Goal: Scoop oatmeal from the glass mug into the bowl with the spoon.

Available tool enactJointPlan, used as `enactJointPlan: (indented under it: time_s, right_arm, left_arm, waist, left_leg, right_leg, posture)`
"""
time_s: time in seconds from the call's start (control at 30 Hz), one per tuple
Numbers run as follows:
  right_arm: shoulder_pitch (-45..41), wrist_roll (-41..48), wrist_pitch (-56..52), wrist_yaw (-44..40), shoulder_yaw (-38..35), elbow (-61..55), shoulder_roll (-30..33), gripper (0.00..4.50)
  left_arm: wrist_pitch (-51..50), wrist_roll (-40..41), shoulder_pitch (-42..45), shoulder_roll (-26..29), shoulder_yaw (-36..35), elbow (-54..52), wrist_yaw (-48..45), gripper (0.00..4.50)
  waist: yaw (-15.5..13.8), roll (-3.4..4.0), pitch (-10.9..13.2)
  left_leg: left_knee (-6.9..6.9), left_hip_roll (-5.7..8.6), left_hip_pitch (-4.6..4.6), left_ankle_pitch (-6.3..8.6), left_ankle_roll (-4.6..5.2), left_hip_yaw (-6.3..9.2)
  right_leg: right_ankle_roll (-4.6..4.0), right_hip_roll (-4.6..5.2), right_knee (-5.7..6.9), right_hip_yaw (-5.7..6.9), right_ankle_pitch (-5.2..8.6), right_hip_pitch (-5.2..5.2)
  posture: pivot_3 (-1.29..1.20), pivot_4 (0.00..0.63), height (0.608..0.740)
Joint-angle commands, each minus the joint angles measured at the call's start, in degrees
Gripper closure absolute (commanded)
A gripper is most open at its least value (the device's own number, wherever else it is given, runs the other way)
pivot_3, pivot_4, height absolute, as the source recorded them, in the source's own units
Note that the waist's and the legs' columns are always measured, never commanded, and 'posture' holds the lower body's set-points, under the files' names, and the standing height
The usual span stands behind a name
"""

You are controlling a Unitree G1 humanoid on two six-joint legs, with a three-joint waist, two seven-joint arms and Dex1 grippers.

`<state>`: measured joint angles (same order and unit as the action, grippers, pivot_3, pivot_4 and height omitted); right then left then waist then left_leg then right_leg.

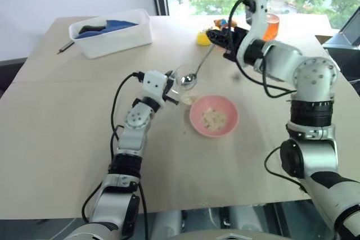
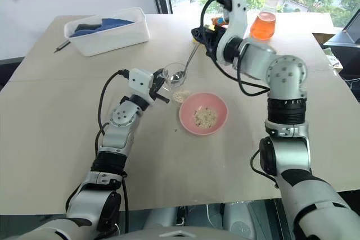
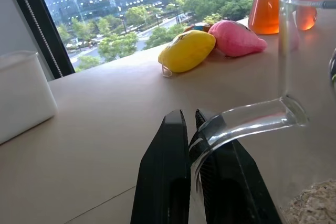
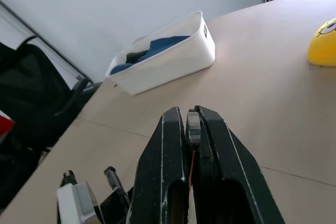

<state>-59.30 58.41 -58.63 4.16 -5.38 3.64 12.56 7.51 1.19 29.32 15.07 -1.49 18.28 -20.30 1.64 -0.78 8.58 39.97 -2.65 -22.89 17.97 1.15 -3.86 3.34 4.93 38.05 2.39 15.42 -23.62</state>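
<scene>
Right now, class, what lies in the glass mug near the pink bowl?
A small heap of oatmeal lies in the glass mug near the bowl, seen in the right eye view.

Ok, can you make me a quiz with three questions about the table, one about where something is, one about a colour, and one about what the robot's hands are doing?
1. Where is the oatmeal heap you can see best?
A. in the bowl
B. in the white tub
C. on the yellow toy

2. What colour is the liquid in the flask?
A. green
B. orange
C. blue

3. What is the left gripper doing?
A. hanging open over the tub
B. resting open on the table
C. shut on the handle of the glass mug

Answers: 1 A, the pale flakes lie inside the pink bowl. 2 B, the flask by the window holds orange liquid. 3 C, the left wrist view shows the black fingers clamped on the clear handle, while the right gripper holds the spoon with its bowl at the mug.
</scene>
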Motion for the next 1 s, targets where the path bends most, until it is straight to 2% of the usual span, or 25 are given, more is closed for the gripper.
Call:
enactJointPlan:
  time_s: [0.03, 0.1, 0.23, 0.33, 0.47, 0.6, 0.67, 0.7, 0.8, 1.0]
  right_arm:
    - [-0.8, -3.7, 2.1, -5.2, 2.3, -3.8, -0.2, 4.14]
    - [-0.8, -3.9, 1.5, -7.1, 3.0, -5.3, -1.0, 3.48]
    - [-0.7, -5.1, 1.4, -8.9, 2.8, -7.0, -1.9, 1.56]
    - [-1.7, -3.6, 0.9, -9.1, -0.3, -7.4, -1.8, 0.14]
    - [-3.8, -1.5, 1.0, -7.8, -5.9, -5.7, -1.2, 0.05]
    - [-3.7, -3.5, 2.1, -7.8, -8.4, -4.2, 0.3, 0.05]
    - [-3.3, -4.0, 2.1, -7.8, -8.9, -4.2, 0.8, 0.00]
    - [-3.0, -3.9, 2.0, -7.6, -9.1, -4.5, 0.9, 0.00]
    - [-2.2, -4.0, 1.8, -7.2, -9.6, -5.4, 0.8, 0.00]
    - [-1.3, -4.0, 1.6, -6.0, -10.0, -6.2, 0.4, 0.00]
  left_arm:
    - [-0.4, 0.2, 0.7, 1.1, -0.4, -3.8, 0.0, 4.43]
    - [-0.6, 0.3, 0.8, 1.4, -0.5, -3.9, 0.0, 4.50]
    - [-0.6, 0.3, 0.9, 1.6, -0.2, -3.6, -0.2, 4.50]
    - [-0.9, 0.1, 1.0, 1.6, -0.1, -3.6, -0.1, 4.50]
    - [-1.1, 0.2, 0.9, 1.5, 0.0, -3.6, -0.2, 4.50]
    - [-0.9, 0.4, 0.9, 1.5, 0.1, -3.3, -0.6, 4.50]
    - [-0.8, 0.2, 1.0, 1.6, 0.2, -3.1, -0.7, 3.70]
    - [-0.8, 0.1, 0.9, 1.6, 0.2, -3.2, -0.5, 3.55]
    - [-1.1, -0.5, 0.5, 1.7, 0.3, -3.5, -0.1, 2.19]
    - [-2.0, 0.1, -0.7, 2.2, -0.2, -5.7, -0.6, 2.19]
  waist:
    - [0.3, 0.00, 0.0]
    - [0.5, 0.00, 0.0]
    - [0.5, 0.00, 0.0]
    - [0.5, 0.00, 0.0]
    - [0.5, 0.00, 0.0]
    - [0.5, 0.00, 0.0]
    - [0.5, 0.00, 0.0]
    - [0.5, 0.00, 0.0]
    - [0.6, 0.00, 0.0]
    - [0.6, 0.00, 0.0]
  left_leg:
    - [0.00, 0.00, 0.00, 0.00, 0.00, 0.01]
    - [0.00, 0.00, 0.00, 0.00, 0.00, 0.01]
    - [0.00, 0.00, 0.00, 0.00, 0.00, 0.04]
    - [0.01, 0.01, -0.01, 0.00, 0.00, 0.04]
    - [0.00, 0.01, -0.01, 0.00, 0.00, 0.04]
    - [0.00, 0.01, 0.00, 0.00, 0.00, 0.03]
    - [0.00, 0.01, 0.00, 0.00, 0.00, 0.01]
    - [0.00, 0.01, 0.00, 0.00, 0.00, 0.01]
    - [0.00, 0.00, 0.00, 0.00, 0.00, 0.02]
    - [0.00, 0.00, 0.00, 0.00, 0.00, 0.02]
  right_leg:
    - [0.00, 0.00, 0.00, 0.00, 0.00, 0.00]
    - [0.00, 0.00, -0.01, 0.00, 0.00, 0.01]
    - [0.00, 0.00, -0.01, 0.02, 0.00, 0.01]
    - [0.00, 0.01, -0.01, 0.03, 0.00, 0.02]
    - [0.00, 0.01, -0.01, 0.03, 0.00, 0.02]
    - [0.00, 0.01, -0.01, 0.03, 0.00, 0.02]
    - [0.00, 0.01, 0.00, 0.02, 0.00, 0.02]
    - [0.00, 0.01, 0.00, 0.02, 0.00, 0.02]
    - [0.00, 0.01, 0.00, 0.02, 0.00, 0.02]
    - [0.00, 0.02, 0.00, 0.02, 0.00, 0.02]
  posture:
    - [0.00, 0.150, 0.740]
    - [0.00, 0.150, 0.740]
    - [0.00, 0.150, 0.740]
    - [0.00, 0.150, 0.740]
    - [0.00, 0.150, 0.740]
    - [0.00, 0.150, 0.740]
    - [0.00, 0.150, 0.740]
    - [0.00, 0.150, 0.740]
    - [0.00, 0.150, 0.740]
    - [0.00, 0.150, 0.740]
